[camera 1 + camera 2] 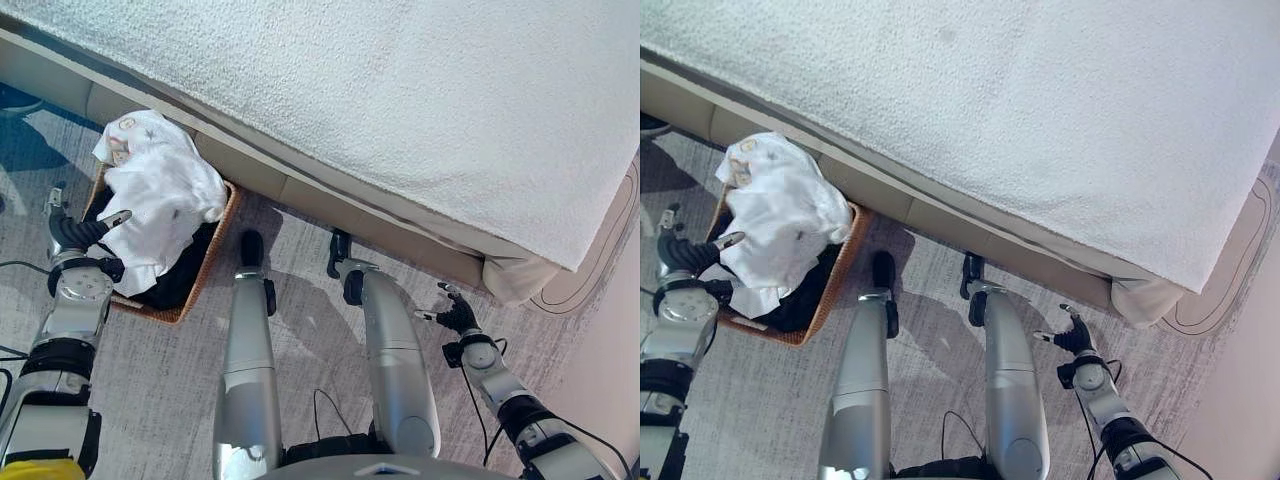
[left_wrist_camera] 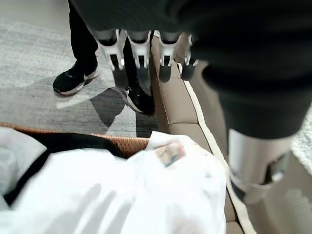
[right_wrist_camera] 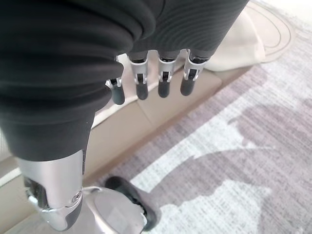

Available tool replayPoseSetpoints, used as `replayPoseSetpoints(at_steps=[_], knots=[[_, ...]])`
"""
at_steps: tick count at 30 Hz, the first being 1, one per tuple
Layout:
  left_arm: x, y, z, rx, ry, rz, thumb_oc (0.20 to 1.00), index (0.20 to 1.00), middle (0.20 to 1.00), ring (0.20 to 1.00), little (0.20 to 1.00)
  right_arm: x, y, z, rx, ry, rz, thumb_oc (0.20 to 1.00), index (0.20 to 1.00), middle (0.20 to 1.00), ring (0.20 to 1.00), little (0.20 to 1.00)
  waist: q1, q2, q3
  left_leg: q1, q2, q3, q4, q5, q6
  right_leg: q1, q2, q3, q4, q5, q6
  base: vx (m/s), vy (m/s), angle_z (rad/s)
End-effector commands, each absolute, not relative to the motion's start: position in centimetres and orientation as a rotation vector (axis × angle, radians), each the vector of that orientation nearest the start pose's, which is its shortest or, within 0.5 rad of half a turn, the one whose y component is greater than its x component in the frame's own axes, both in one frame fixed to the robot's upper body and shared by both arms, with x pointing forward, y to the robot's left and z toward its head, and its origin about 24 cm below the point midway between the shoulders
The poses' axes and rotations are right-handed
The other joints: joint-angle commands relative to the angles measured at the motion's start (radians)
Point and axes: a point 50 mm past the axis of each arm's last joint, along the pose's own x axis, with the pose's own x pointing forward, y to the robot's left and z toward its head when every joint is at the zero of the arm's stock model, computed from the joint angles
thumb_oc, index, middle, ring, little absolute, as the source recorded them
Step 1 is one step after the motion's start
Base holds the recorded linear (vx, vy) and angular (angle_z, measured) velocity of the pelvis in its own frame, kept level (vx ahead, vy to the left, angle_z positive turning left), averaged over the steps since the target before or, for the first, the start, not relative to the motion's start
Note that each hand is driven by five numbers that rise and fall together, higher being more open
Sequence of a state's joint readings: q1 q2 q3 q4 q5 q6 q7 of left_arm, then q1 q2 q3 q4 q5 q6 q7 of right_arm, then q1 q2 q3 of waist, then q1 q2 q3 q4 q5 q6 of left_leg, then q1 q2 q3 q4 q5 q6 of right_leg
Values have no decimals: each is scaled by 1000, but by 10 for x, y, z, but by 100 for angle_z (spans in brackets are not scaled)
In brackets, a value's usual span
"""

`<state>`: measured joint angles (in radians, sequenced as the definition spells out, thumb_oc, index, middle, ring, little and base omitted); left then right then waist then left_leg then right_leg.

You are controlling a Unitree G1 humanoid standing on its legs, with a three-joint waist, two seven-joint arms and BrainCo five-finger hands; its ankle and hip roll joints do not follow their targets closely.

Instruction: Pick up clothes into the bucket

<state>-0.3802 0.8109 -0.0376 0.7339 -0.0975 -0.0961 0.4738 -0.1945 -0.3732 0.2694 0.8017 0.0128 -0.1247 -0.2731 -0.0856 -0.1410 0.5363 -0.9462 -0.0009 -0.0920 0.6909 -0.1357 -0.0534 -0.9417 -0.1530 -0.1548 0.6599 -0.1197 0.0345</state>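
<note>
Basket [image 1: 210,262]: woven, brown, on the carpet at far left, just beside the bed base; long axis running from near-left to far-right, roughly square to the bed edge.
Clothes [image 1: 160,195]: white garment heaped over the basket's far half, spilling past the rim toward the bed; dark garment [image 1: 185,275] beneath it, inside the basket at the right.
Left hand [image 1: 80,232]: at the basket's left rim, fingers relaxed and spread — holding nothing; one fingertip close to the white cloth's left edge, contact not clear.
Left wrist view: white garment [image 2: 122,195] directly under the hand, basket rim [image 2: 129,142] just past it, fingers [image 2: 139,48] hanging straight above, apart from the cloth.
Right hand [image 1: 458,315]: low at the right, over bare carpet near the bed corner, well apart from the basket; fingers [image 3: 163,78] loosely extended, empty.
Bed [image 1: 400,100]: white textured cover across the far side, beige base along the carpet.
Person's shoes [image 2: 75,80]: dark, on the carpet beyond the basket in the left wrist view.
Key relation: clothes lying right of and slightly beyond the left hand — the nearer hand by far.
Judged status: clothes already in the basket, the white one overhanging; likely next — tucking the overhang down from the left side.
Risk: cloth sliding off toward the bed if pushed from the left.
</note>
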Motion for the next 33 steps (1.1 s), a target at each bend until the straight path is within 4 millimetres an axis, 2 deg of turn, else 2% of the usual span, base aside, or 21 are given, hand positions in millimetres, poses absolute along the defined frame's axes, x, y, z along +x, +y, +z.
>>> replayPoseSetpoints(at_steps=[1, 2, 3, 6, 9, 10, 13, 14, 15, 17, 18, 19, 20, 22, 24, 26, 27, 29, 30, 31, 33], knots=[[264, 391, 95, 797, 96, 774, 1000, 1000, 1000, 1000, 1000, 231, -252, -67, -575, 504, -159, 1000, 1000, 1000, 1000, 1000, 26, 16, -16, 68, -6, 16, -18, -27, 29, 117, -48, 57, -70, -16, 87, -7, -2, -8], [263, 391, 94, 797, 97, 774, 1000, 1000, 1000, 1000, 1000, 230, -252, -67, -576, 504, -159, 1000, 1000, 1000, 1000, 1000, 26, 16, -16, 69, -6, 16, -19, -27, 29, 118, -48, 57, -71, -16, 87, -18, -7, -6], [260, 386, 83, 824, 132, 740, 1000, 1000, 1000, 1000, 1000, 231, -254, -67, -581, 508, -163, 1000, 1000, 1000, 1000, 1000, 31, 23, -16, 98, -9, 18, -37, -23, 28, 143, -49, 57, -83, -16, 87, 0, 0, 0], [257, 382, 70, 827, 171, 712, 1000, 1000, 1000, 1000, 1000, 231, -256, -67, -584, 514, -167, 1000, 1000, 1000, 1000, 1000, 36, 31, -16, 128, -11, 21, -53, -19, 27, 168, -53, 58, -93, -16, 86, 0, 0, 0], [249, 367, 40, 772, 240, 655, 1000, 1000, 1000, 1000, 1000, 230, -260, -67, -593, 529, -180, 1000, 1000, 1000, 1000, 1000, 45, 49, -16, 200, -15, 21, -102, -5, 22, 234, -55, 52, -122, -11, 87, -27, 3, 0], [249, 360, 35, 741, 244, 643, 1000, 1000, 1000, 1000, 1000, 232, -262, -65, -593, 524, -188, 1000, 1000, 1000, 1000, 1000, 44, 52, -16, 200, -18, 25, -128, 35, 24, 233, -60, 46, -143, 23, 81, -82, 6, 2], [241, 340, 4, 615, 310, 596, 1000, 1000, 1000, 1000, 1000, 229, -268, -67, -602, 554, -205, 1000, 1000, 1000, 1000, 1000, 50, 70, -16, 300, -19, 25, -185, 46, 19, 328, -64, 38, -180, 29, 83, -8, -4, 2], [238, 321, -13, 477, 331, 557, 1000, 1000, 1000, 1000, 1000, 227, -272, -69, -609, 576, -215, 1000, 1000, 1000, 1000, 1000, 54, 82, -16, 382, -19, 23, -230, 56, 13, 405, -62, 32, -210, 34, 86, 40, -13, 2], [238, 321, -13, 477, 332, 557, 1000, 1000, 1000, 1000, 1000, 226, -272, -69, -609, 577, -215, 1000, 1000, 1000, 1000, 1000, 53, 83, -16, 384, -19, 23, -232, 56, 13, 407, -62, 32, -212, 34, 86, 45, -7, 1], [234, 310, -26, 367, 354, 537, 1000, 1000, 1000, 1000, 1000, 223, -275, -71, -615, 596, -220, 1000, 1000, 1000, 1000, 1000, 54, 94, -16, 456, -19, 22, -269, 63, 11, 476, -61, 30, -232, 35, 86, 57, -5, 2], [229, 298, -40, 263, 389, 510, 1000, 1000, 1000, 1000, 1000, 219, -278, -74, -617, 620, -225, 1000, 1000, 1000, 1000, 1000, 52, 103, -16, 539, -21, 22, -311, 70, 8, 558, -59, 25, -261, 36, 87, 55, -20, 5], [230, 298, -39, 262, 389, 510, 1000, 1000, 1000, 1000, 1000, 220, -278, -74, -617, 620, -226, 1000, 1000, 1000, 1000, 1000, 51, 103, -16, 540, -22, 22, -315, 74, 8, 559, -59, 24, -266, 40, 87, 77, -22, 3], [227, 293, -46, 232, 413, 495, 1000, 1000, 1000, 1000, 1000, 216, -279, -77, -614, 641, -224, 1000, 1000, 1000, 1000, 1000, 50, 109, -24, 580, -21, 22, -340, 78, 6, 596, -58, 19, -282, 40, 87, 107, -24, 3], [216, 282, -64, 145, 475, 472, 1000, 1000, 1000, 1000, 1000, 204, -277, -87, -586, 692, -205, 1000, 1000, 1000, 1000, 1000, 45, 121, -83, 659, -17, 21, -405, 88, -1, 672, -49, 9, -330, 41, 89, 139, -36, 1], [213, 279, -68, 116, 490, 475, 1000, 1000, 1000, 1000, 1000, 199, -277, -91, -565, 716, -200, 1000, 1000, 1000, 1000, 1000, 44, 126, -108, 680, -17, 22, -431, 97, -2, 689, -47, 2, -349, 45, 90, 83, -24, 2], [208, 267, -73, 39, 485, 461, 1000, 1000, 1000, 1000, 1000, 185, -274, -102, -494, 773, -208, 1000, 1000, 1000, 1000, 1000, 46, 133, -147, 730, -18, 19, -481, 108, -5, 738, -36, -9, -391, 47, 90, 129, -74, 5], [200, 258, -82, -30, 514, 455, 1000, 1000, 1000, 1000, 1000, 176, -270, -109, -425, 803, -210, 1000, 1000, 1000, 1000, 1000, 46, 137, -187, 764, -19, 18, -513, 118, -8, 775, -29, -18, -428, 52, 89, 109, -75, 8], [196, 253, -85, -49, 521, 436, 1000, 1000, 1000, 1000, 1000, 171, -269, -112, -399, 822, -215, 1000, 1000, 1000, 1000, 1000, 46, 141, -205, 783, -18, 18, -529, 121, -9, 796, -24, -24, -447, 54, 88, 100, -46, 3], [187, 247, -95, -68, 574, 412, 1000, 1000, 1000, 1000, 1000, 163, -267, -118, -322, 855, -230, 1000, 1000, 1000, 1000, 1000, 45, 144, -240, 812, -17, 24, -550, 123, -12, 832, -16, -27, -485, 60, 88, 96, -34, -3], [187, 247, -95, -68, 574, 412, 1000, 1000, 1000, 1000, 1000, 162, -267, -118, -322, 856, -230, 1000, 1000, 1000, 1000, 1000, 46, 145, -239, 814, -17, 24, -551, 123, -12, 835, -16, -27, -487, 60, 88, 78, -38, -2], [180, 239, -105, -74, 635, 367, 1000, 1000, 1000, 1000, 1000, 156, -263, -123, -208, 869, -271, 1000, 1000, 1000, 1000, 1000, 42, 144, -272, 842, -11, 33, -568, 123, -13, 867, -6, -28, -525, 68, 90, 62, -36, -1]])
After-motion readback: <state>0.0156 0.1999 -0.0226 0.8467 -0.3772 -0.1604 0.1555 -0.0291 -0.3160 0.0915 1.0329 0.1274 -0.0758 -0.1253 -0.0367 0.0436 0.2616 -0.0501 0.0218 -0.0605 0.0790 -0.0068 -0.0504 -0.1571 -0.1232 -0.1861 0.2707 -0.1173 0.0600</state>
